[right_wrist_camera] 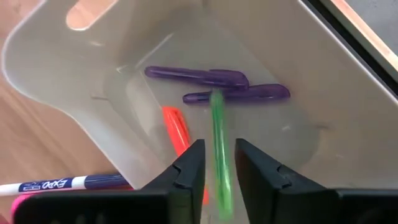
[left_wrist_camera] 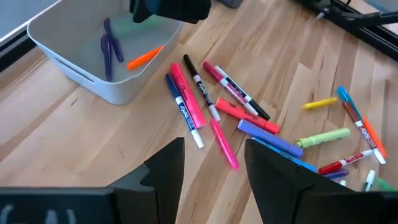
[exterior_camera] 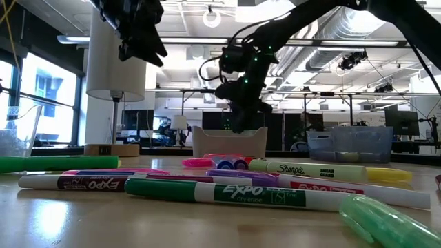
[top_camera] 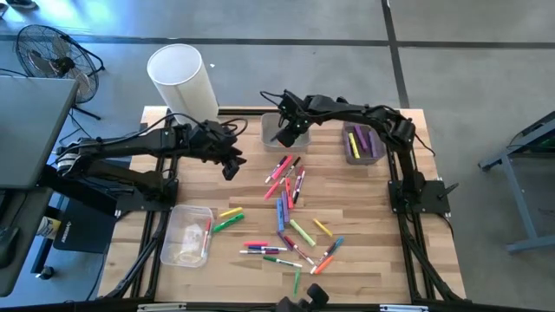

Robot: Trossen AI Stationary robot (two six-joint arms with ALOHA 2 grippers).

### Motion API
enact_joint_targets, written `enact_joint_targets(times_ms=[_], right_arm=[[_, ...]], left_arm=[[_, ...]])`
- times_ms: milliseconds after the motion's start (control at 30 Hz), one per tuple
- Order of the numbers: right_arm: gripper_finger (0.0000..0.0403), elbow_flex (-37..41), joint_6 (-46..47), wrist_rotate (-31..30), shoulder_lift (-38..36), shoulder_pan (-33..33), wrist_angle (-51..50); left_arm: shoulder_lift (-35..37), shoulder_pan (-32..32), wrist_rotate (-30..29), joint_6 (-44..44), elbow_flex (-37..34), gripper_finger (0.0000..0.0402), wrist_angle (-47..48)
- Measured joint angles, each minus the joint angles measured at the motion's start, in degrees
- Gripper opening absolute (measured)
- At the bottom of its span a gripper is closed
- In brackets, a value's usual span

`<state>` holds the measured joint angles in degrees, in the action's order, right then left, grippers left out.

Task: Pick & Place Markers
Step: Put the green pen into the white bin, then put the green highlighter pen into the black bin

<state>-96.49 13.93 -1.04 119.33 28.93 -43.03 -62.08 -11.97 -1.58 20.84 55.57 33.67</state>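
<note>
Several markers (top_camera: 290, 208) in many colours lie scattered flat on the wooden table's middle, also seen as markers (left_wrist_camera: 217, 106). My right gripper (right_wrist_camera: 219, 149) hangs over the clear bin (top_camera: 267, 124) at the far middle, pointing steeply down, its fingers open. A green marker (right_wrist_camera: 219, 134) shows blurred lengthwise between its fingertips, over the bin floor. Two purple markers (right_wrist_camera: 211, 78) and an orange marker (right_wrist_camera: 175, 127) lie flat in that bin. My left gripper (top_camera: 230, 166) hovers open above the table left of the pile, with nothing between its fingers (left_wrist_camera: 168, 162). My right gripper's fingers stand on either side of the green marker (right_wrist_camera: 217, 112), coming from above, with the marker running along them. A thin gap shows on each side of it. Whether a finger touches it I cannot tell.
A second bin (top_camera: 366, 156) with purple and yellow markers stands at the far right. A third clear bin (top_camera: 173, 227) sits near left, a green and a yellow marker (top_camera: 227, 218) beside it. A white cylinder (top_camera: 182, 78) stands at the far left edge.
</note>
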Motion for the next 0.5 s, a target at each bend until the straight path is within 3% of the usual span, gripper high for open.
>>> enact_joint_targets(times_ms=[300, 500], right_arm=[[0.0139, 0.0, -0.1, -0.1, -0.6, 0.0, -0.6], [0.0141, 0.0, -1.6, -4.6, -7.9, -0.2, -2.5]], left_arm=[[-1.2, 3.0, -7.2, -0.6, 0.1, 0.0166, 2.8], [-6.4, 9.0, -11.5, 2.0, 0.9, 0.0166, 3.7]])
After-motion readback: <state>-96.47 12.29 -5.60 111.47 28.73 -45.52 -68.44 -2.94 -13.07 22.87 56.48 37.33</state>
